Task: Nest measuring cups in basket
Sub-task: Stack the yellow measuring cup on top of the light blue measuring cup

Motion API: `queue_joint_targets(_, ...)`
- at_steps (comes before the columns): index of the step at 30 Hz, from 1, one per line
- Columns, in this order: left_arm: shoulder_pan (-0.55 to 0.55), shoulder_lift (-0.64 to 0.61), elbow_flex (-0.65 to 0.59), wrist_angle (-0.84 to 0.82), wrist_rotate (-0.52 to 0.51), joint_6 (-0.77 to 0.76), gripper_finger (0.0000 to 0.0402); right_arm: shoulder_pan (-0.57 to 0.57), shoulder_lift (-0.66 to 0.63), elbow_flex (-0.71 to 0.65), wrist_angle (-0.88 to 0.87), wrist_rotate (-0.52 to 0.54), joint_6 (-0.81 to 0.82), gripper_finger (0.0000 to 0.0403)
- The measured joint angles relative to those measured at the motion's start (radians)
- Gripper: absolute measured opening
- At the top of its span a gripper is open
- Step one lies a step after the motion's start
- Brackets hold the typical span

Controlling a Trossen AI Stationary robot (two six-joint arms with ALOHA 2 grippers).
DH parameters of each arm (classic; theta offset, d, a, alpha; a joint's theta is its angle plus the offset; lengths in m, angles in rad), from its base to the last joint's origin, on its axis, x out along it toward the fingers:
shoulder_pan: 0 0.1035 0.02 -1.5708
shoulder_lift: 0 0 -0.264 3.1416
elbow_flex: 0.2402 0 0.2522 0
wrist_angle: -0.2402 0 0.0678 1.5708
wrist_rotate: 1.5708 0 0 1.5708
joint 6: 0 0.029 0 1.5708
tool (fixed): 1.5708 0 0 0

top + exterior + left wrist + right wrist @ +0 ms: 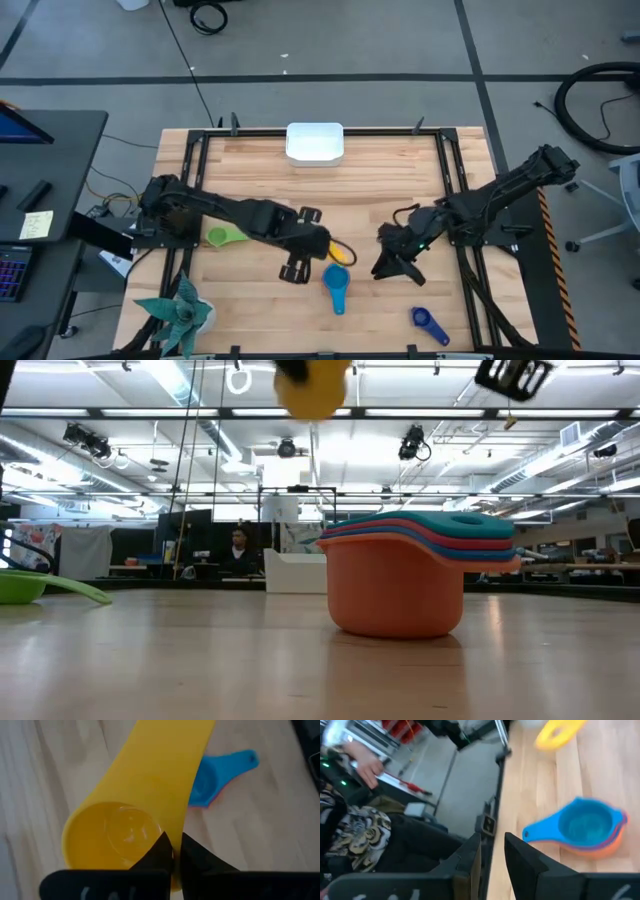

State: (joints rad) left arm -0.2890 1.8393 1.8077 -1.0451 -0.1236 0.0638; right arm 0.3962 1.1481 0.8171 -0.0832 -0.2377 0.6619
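— Gripping the yellow measuring cup point(112, 832), is it, that left end effector point(175, 851)?

— Yes. Its two dark fingers point(160, 851) are pinched nearly together on the side of the cup's bowl, with the handle reaching away from the fingertips. In the low view the cup hangs clear of the table point(370, 190).

— What lies near it?

— Just beyond the held cup sits a nested stack point(337, 284), light blue uppermost, resting on the wood. The low view shows an orange cup at the bottom, with red, dark blue and teal handles layered above it.

— And the right end effector point(492, 851)?

— It hovers on the far side of that stack from the left one. Its fingers stand partly apart with a clear gap between them, and nothing is in that gap. The stack is ahead of its fingertips, not touching them.

— Any other cups?

— A green measuring cup point(224, 236) lies on the table behind the left end effector, beside that arm's middle. A dark blue measuring cup point(430, 324) lies apart from the right end effector, toward the table's near edge.

— The basket point(315, 142)?

— White, at the far edge of the table, well apart from both end effectors; I cannot tell whether anything is in it.
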Motion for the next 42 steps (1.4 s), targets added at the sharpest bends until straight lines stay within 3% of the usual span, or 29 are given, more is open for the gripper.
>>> queue_joint_targets(7,-0.025,0.005,0.041,0.092,0.08,-0.002,0.0015,0.0,-0.148,0.0,0.0,0.088,-0.102,0.0083)
queue_joint_targets(13,-0.045,0.08,0.041,0.165,0.083,0.041,0.0015,0.0,-0.202,0.0,-0.012,0.096,-0.122,0.0083)
queue_joint_targets(23,-0.083,0.191,0.04,0.184,0.127,0.232,0.0015,0.001,-0.196,0.0,-0.087,0.09,-0.111,0.0083)
queue_joint_targets(42,-0.04,0.339,0.041,0.191,0.16,0.258,0.0015,0.002,-0.191,0.0,-0.098,0.088,-0.104,0.0083)
